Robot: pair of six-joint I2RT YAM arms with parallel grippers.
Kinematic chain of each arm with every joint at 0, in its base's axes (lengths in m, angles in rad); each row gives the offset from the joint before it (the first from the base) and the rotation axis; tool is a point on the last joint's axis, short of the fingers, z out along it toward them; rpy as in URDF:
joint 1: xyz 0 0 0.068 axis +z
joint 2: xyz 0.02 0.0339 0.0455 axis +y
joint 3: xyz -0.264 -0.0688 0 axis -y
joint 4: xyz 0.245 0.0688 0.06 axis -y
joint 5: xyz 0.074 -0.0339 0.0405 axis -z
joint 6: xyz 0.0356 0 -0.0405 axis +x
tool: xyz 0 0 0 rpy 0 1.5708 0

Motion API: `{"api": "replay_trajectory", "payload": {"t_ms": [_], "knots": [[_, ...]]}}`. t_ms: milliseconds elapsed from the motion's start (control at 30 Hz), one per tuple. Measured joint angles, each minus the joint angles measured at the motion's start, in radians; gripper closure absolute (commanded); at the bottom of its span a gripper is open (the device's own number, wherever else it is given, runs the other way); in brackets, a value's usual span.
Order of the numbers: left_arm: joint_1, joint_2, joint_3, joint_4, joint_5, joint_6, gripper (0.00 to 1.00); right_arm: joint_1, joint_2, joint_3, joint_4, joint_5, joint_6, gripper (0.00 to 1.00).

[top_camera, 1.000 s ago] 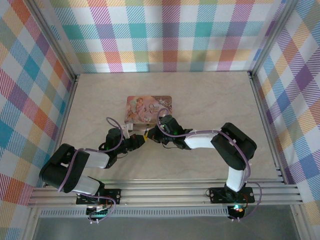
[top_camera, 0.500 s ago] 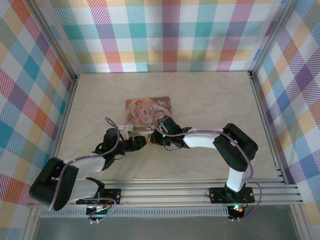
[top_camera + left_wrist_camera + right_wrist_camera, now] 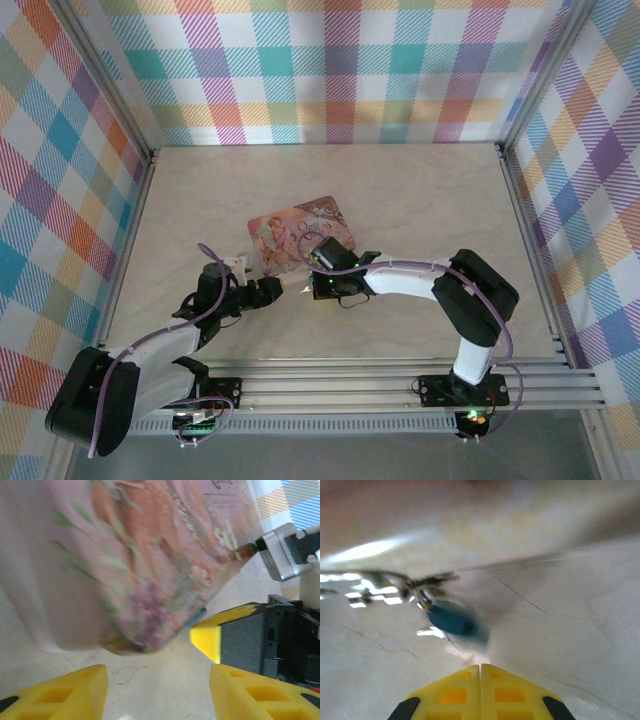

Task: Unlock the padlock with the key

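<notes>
The padlock is hidden. A key with a blue head on a metal ring lies blurred on the table, just ahead of my right gripper, which is shut with nothing visible between its fingertips. The blue head also peeks out under the corner of the pink illustrated tin box. My left gripper is open over bare table, nothing between its yellow fingers, a short way back from the tin's corner. From above, the left gripper and right gripper face each other near the tin.
The tin lies skewed on the marble-patterned table. The right arm's yellow finger and black body crowd the right side of the left wrist view. Checked walls and metal rails enclose the table.
My left gripper went from shut to open and drew back toward the near left. The tin box turned and slid slightly nearer. The right gripper stayed shut and moved a little nearer.
</notes>
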Motion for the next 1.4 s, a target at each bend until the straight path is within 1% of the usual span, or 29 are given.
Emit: {"api": "replay_trajectory", "payload": {"t_ms": [200, 300, 333, 400, 467, 567, 700, 833, 1033, 1233, 1333, 1400], "knots": [[0.0, 0.0, -0.002, -0.006, -0.004, 0.0, 0.44, 0.02, -0.023, 0.001, -0.11, 0.027, -0.057, 1.0], [0.0, 0.0, -0.002, -0.006, -0.006, 0.001, 0.44, 0.021, -0.059, -0.01, -0.124, 0.035, -0.068, 1.0], [0.0, 0.0, -0.002, -0.006, -0.008, 0.001, 0.45, 0.021, -0.078, -0.023, -0.113, 0.037, -0.069, 0.92], [0.0, 0.0, -0.002, -0.004, -0.007, 0.0, 0.44, 0.021, -0.139, -0.08, -0.061, 0.041, -0.065, 0.74], [0.0, 0.0, -0.002, -0.002, 0.0, 0.001, 0.44, 0.021, -0.184, -0.14, 0.0, 0.042, -0.06, 0.64], [0.0, 0.0, 0.0, -0.007, 0.005, 0.015, 0.45, 0.019, -0.195, -0.206, 0.102, 0.042, -0.058, 0.56], [0.0, 0.003, 0.023, -0.033, 0.011, 0.056, 0.46, 0.006, -0.158, -0.244, 0.24, 0.018, -0.046, 0.49], [0.0, 0.036, 0.051, -0.037, 0.012, 0.079, 0.47, -0.008, -0.097, -0.245, 0.357, -0.01, -0.038, 0.45], [0.0, 0.092, 0.063, -0.032, 0.019, 0.082, 0.47, -0.009, -0.04, -0.245, 0.472, -0.021, -0.05, 0.45], [0.0, 0.101, 0.063, -0.032, 0.019, 0.086, 0.47, -0.009, -0.007, -0.245, 0.555, -0.021, -0.068, 0.45], [0.0, 0.106, 0.063, -0.032, 0.021, 0.086, 0.48, -0.009, 0.011, -0.245, 0.584, -0.02, -0.076, 0.47], [0.0, 0.111, 0.063, -0.032, 0.027, 0.086, 0.48, -0.009, 0.02, -0.243, 0.602, -0.02, -0.085, 0.53]]}}
